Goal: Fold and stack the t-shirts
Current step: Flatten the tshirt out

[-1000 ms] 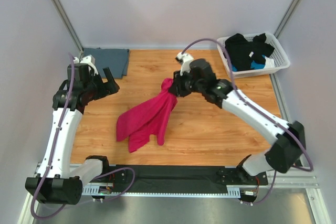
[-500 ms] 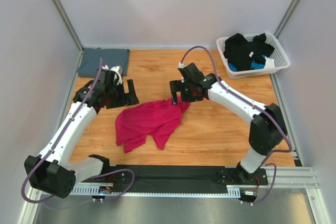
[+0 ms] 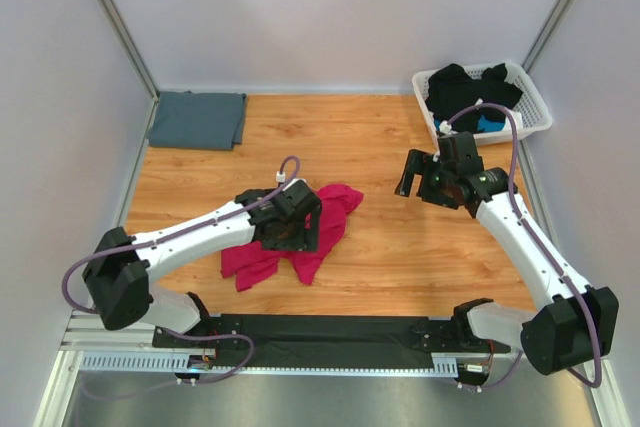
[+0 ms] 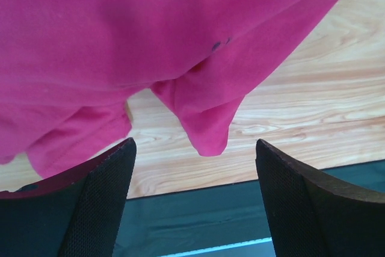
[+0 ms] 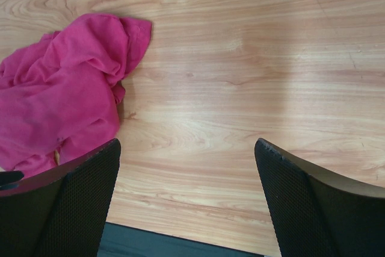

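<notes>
The magenta t-shirt (image 3: 338,211) (image 4: 150,40) (image 5: 60,100) lies crumpled on the wooden table (image 3: 400,257), well apart from the white basket (image 3: 520,129) and to its near left. The heap's long axis runs diagonally, its far end pointing toward the basket and its near end toward the black mat (image 3: 340,332) along the table's near edge. The blue-grey t-shirt (image 3: 198,119) lies flat and folded in the far corner opposite the basket.

The left arm reaches low across the table with its elbow out to the left. The left gripper (image 3: 298,239) (image 4: 194,145) hangs over the middle of the magenta t-shirt, jaws spread, nothing pinched. The right arm rises from its base and bends back. The right gripper (image 3: 418,175) (image 5: 186,142) sits just near-left of the basket, over bare wood, jaws spread wide and empty.

In the top view the left gripper covers the middle of the magenta t-shirt. Neck and sleeves cannot be made out, nor whether the left fingers (image 4: 102,203) touch the cloth. The left wrist view cuts the t-shirt off at its top and left edges.
</notes>
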